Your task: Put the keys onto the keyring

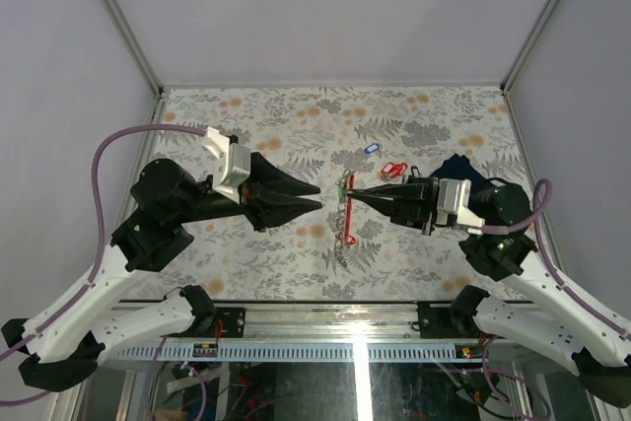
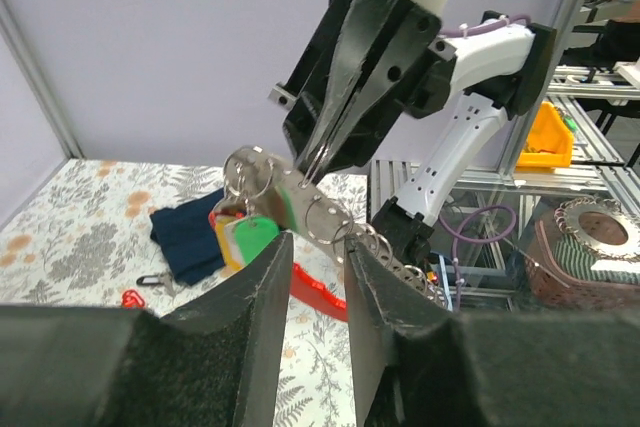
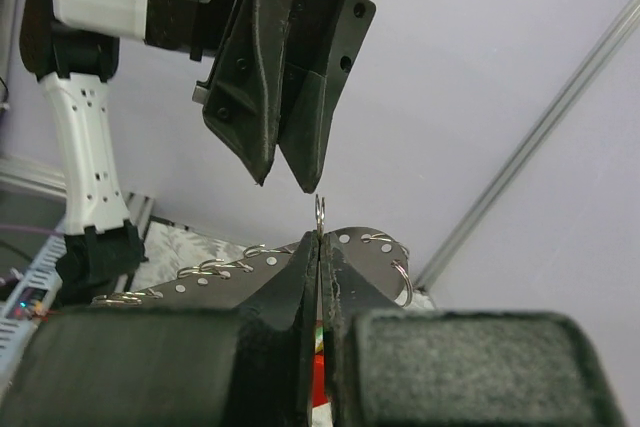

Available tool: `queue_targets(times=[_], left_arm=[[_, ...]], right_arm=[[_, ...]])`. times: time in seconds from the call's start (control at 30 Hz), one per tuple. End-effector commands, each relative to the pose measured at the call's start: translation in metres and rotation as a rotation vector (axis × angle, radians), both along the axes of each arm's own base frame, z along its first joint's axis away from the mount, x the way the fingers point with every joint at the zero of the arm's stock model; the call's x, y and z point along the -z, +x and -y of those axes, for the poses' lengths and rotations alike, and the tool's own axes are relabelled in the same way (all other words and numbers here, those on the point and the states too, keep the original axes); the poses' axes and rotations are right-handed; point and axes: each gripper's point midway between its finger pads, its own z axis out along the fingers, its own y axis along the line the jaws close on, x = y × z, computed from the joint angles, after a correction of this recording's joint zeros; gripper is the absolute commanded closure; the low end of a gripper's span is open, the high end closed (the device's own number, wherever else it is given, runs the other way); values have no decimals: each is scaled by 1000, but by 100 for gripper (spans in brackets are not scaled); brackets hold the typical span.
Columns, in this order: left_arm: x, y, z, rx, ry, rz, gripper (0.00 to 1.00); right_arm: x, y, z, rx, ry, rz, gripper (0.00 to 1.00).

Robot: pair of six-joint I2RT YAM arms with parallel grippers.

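Gripping unit: right gripper (image 1: 353,191), fingers pressed fully together on a split ring (image 3: 319,210) that stands upright out of the fingertips.
Ring carrier: perforated metal strip (image 3: 372,245) on a red backing, lined with split rings, held off the table (image 1: 246,253) between the two arms.
Left gripper (image 1: 321,202): jaws slightly parted, nothing between them; tips just beside the strip and, in the right wrist view, just above the pinched ring, not touching it.
Keys on carrier: green tag (image 2: 250,235) with further coloured tags hangs from a ring at the strip's end; the key blades cannot be made out.
Keys loose: blue-tagged key (image 1: 371,148) and red-tagged keys (image 1: 394,169) lie on the table beyond the right gripper.
Other items: navy cloth (image 1: 455,165) lies beside the right wrist.
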Motion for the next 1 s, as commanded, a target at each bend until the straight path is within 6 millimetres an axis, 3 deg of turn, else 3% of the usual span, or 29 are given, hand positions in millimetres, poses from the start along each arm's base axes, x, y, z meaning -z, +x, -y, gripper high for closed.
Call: queue_targets(times=[0.0, 0.27, 0.97], left_arm=[[-32, -18, -1, 91, -82, 87, 75], [-35, -21, 4, 136, -98, 102, 77], [-26, -4, 18, 108, -91, 85, 73]], right_arm=[[-38, -14, 7, -70, 164, -24, 100], [-35, -15, 1, -120, 170, -73, 100], [-36, -18, -6, -171, 147, -69, 100]])
